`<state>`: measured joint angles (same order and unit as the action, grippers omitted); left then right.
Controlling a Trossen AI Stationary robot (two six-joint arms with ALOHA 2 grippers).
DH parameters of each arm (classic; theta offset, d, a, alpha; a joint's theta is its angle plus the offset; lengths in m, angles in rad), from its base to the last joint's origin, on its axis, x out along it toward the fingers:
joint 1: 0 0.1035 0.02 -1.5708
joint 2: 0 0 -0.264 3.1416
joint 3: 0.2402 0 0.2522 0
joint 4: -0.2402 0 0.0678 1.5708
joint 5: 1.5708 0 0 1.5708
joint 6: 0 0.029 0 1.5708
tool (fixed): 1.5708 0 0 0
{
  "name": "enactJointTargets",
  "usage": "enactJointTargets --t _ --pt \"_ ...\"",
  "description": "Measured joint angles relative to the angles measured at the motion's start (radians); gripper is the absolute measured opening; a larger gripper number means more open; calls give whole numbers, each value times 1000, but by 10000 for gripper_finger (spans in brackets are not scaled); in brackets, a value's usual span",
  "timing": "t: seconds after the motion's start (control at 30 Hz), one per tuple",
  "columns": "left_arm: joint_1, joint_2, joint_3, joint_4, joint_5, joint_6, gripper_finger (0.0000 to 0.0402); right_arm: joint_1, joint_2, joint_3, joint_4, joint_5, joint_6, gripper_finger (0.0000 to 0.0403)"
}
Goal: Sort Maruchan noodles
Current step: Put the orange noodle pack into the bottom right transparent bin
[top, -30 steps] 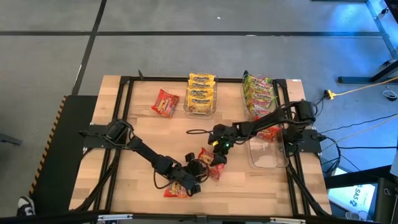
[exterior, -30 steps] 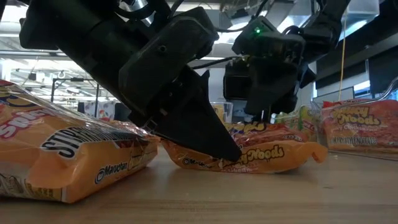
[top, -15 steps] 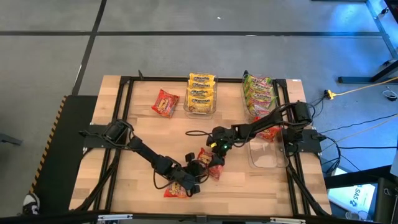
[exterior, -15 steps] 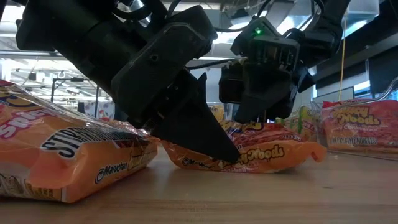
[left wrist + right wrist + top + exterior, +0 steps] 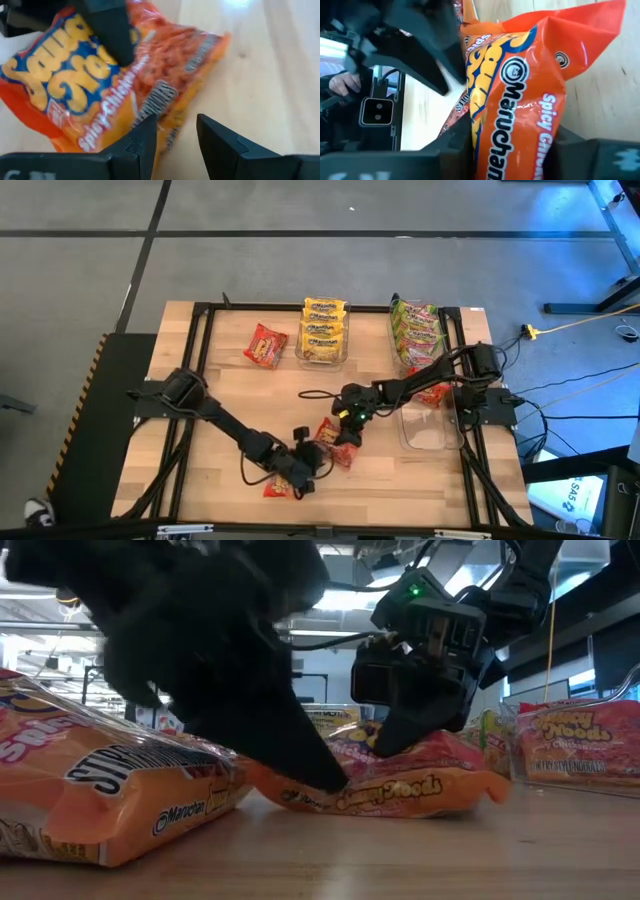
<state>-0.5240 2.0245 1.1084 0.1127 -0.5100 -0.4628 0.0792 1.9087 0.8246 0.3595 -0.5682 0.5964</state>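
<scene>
My right claw (image 5: 345,435) grips orange pack (image 5: 520,100) mid-bench (image 5: 230,395). My left claw (image 5: 172,142) open, hovers just beside it, other orange pack (image 5: 278,487) near. Step: picking up. Next, I think: lift, carry to clear bin (image 5: 430,430) on right.

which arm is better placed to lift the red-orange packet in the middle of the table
Right. The right gripper already has its fingers around the red-orange packet; the left gripper is open just beside it, holding nothing.
</scene>
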Motion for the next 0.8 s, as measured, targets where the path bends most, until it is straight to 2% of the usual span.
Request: enactJointTargets --t 0.2,0.4,0.6,0.8 --pt "-14 -21 1 -22 -27 28 133 0 -40 -2 -63 0 -54 109" --pt "-15 -40 3 -25 -23 31 134 0 -179 -2 -245 70 -138 117" --pt "-21 -38 3 -35 -26 31 134 -1 -403 -2 -466 153 -227 111" --pt "-19 -38 3 -37 -31 52 134 -1 -686 -2 -763 259 -245 110"
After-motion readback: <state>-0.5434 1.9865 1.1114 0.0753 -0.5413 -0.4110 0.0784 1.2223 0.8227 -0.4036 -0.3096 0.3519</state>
